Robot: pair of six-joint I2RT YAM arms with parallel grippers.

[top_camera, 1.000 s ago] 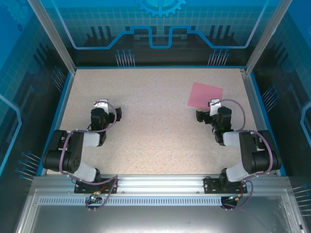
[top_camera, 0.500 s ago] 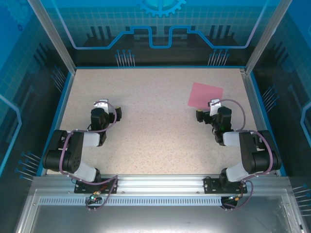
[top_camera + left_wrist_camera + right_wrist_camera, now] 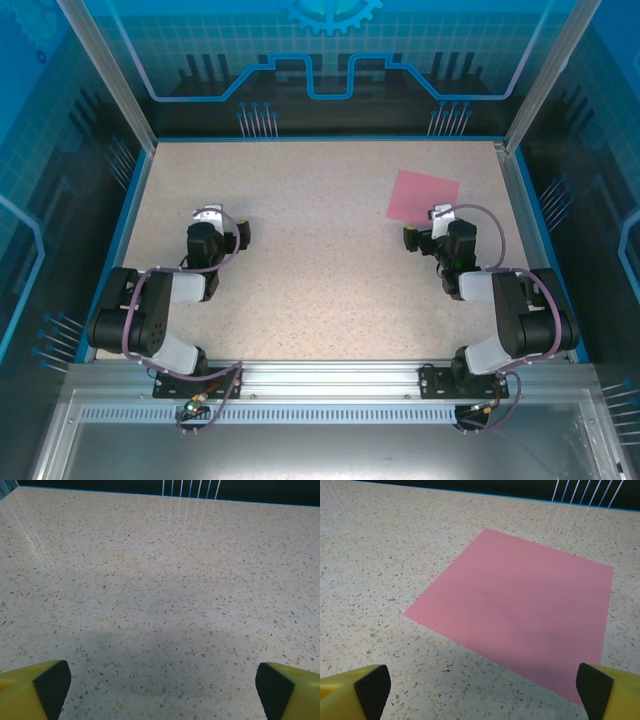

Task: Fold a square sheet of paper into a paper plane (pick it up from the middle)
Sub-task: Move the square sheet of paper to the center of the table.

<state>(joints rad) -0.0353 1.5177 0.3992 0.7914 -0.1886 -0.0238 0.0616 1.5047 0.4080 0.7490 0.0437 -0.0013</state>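
Right gripper: gapes empty just beside square sheet of paper | left gripper: gapes empty over table | sheet: lies flat, uncreased, far right | to do: pick-up, every fold

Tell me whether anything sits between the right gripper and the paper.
Nothing visible does. The paper lies flat on the table just ahead of the open right gripper, and only table surface shows between them.

speckled table, blue enclosure walls
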